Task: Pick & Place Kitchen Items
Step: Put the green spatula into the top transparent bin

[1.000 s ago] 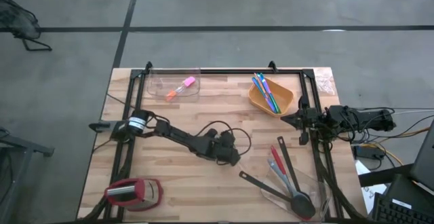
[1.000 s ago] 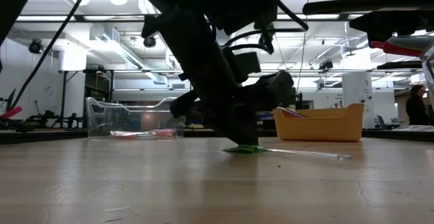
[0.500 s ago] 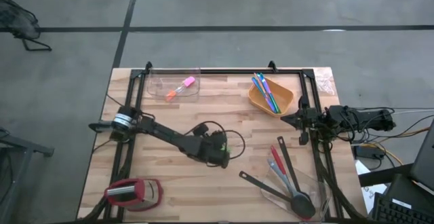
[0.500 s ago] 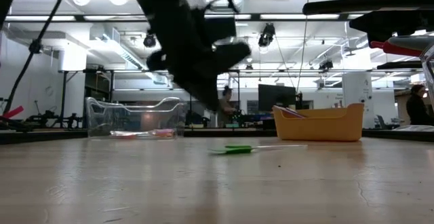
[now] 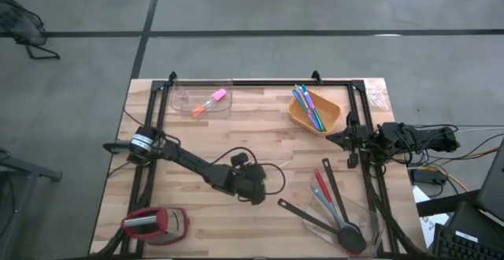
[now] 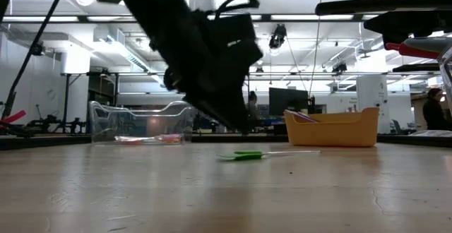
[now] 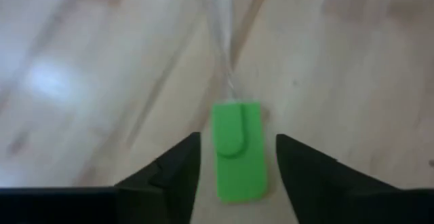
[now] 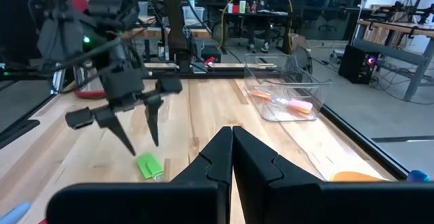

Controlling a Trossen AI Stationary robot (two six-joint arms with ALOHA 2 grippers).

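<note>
A green-headed spatula (image 7: 237,159) with a clear handle (image 6: 296,152) lies flat on the table near its middle. My left gripper (image 7: 237,139) hangs open just above the green head, one finger to each side, touching nothing. It also shows in the high view (image 5: 256,191) and the right wrist view (image 8: 142,146). My right gripper (image 8: 231,139) is shut and empty at the table's right edge (image 5: 331,139). Two black spoons (image 5: 331,213), a red-headed spatula (image 5: 321,183) and a grey-blue spoon lie at the near right.
A clear tub (image 5: 203,102) with pink and orange pieces stands at the far left. An orange tub (image 5: 315,112) holds blue, green and purple sticks at the far right. A squat red-and-black object (image 5: 153,222) sits at the near left corner. Another clear tub (image 5: 350,227) lies at the near right.
My left gripper has risen off the green spatula and gone a little toward the table's near edge. The spatula stays flat on the table; it has turned a little, its clear handle swinging away from the near edge.
</note>
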